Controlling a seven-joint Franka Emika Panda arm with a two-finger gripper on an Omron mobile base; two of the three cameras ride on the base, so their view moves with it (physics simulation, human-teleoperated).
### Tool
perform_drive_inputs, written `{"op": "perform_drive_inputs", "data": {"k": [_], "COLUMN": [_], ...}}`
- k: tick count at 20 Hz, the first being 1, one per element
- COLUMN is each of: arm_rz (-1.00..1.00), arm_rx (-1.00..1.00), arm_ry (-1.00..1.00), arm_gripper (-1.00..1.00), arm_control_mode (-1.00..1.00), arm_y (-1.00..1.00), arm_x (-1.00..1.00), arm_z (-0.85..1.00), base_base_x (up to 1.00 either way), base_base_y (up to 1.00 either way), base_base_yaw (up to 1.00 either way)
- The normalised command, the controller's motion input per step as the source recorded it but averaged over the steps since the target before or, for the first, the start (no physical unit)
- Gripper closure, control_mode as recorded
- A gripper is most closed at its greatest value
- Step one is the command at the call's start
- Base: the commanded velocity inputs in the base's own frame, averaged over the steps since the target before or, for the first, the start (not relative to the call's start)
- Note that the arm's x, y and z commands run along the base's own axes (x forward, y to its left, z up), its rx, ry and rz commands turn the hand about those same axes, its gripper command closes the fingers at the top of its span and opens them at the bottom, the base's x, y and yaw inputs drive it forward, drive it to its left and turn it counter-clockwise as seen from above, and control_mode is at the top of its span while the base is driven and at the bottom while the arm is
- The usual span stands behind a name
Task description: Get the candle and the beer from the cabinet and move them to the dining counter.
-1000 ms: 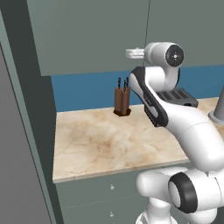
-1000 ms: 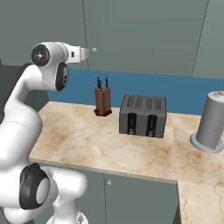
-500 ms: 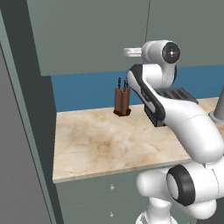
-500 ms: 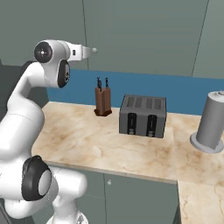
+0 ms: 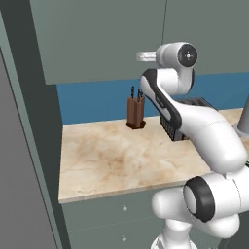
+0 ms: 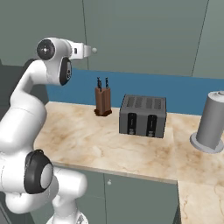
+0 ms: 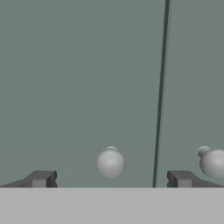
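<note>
Cabinet (image 7: 78,65), grey-green, flat doors closed: this was what you faced, with the gripper (image 7: 111,178) held level and its two dark fingertips (image 7: 41,178) spread wide apart, clamped on nothing. Knob (image 7: 110,162), small, round, pale: it sat just ahead of the gripper and between the fingertips, short of contact as far as you could tell; a second knob (image 7: 213,162) lay off to one side, past the seam (image 7: 160,92) between the doors. Judged handling: the knob was rigid and smooth, a small round target likely to slip unless you closed squarely across its middle; the door itself looked light and should swing on a steady pull. Candle and bottle: neither was visible to you; presumably shut behind those doors, position on the shelf unknown. Expect the bottle to be glass, slick and top-heavy, best taken at the body; the candle's holder is the safer grip. Below the gripper: marble worktop (image 6: 87,140), knife block (image 6: 103,100), toaster (image 6: 142,116), grey canister (image 6: 211,122).
</note>
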Motion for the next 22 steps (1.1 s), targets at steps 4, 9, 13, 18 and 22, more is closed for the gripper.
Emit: {"op": "perform_drive_inputs", "data": {"k": [4,9,13,18,22], "arm_rz": [0.00,0.00,0.00,0.00,0.00], "arm_rx": [0.00,0.00,0.00,0.00,0.00], "arm_ry": [0.03,0.04,0.04,0.03,0.03], "arm_gripper": [-1.00,-1.00,-1.00,-1.00,-1.00], "arm_control_mode": [-1.00,-1.00,-1.00,-1.00,-1.00], "arm_y": [0.00,0.01,0.01,0.00,0.00], "arm_x": [0.13,0.12,0.12,0.11,0.10], "arm_z": [0.00,0.00,0.00,0.00,0.00], "base_base_x": [0.00,0.00,0.00,0.00,0.00], "base_base_y": [0.00,0.00,0.00,0.00,0.00], "base_base_yaw": [0.00,0.00,0.00,0.00,0.00]}}
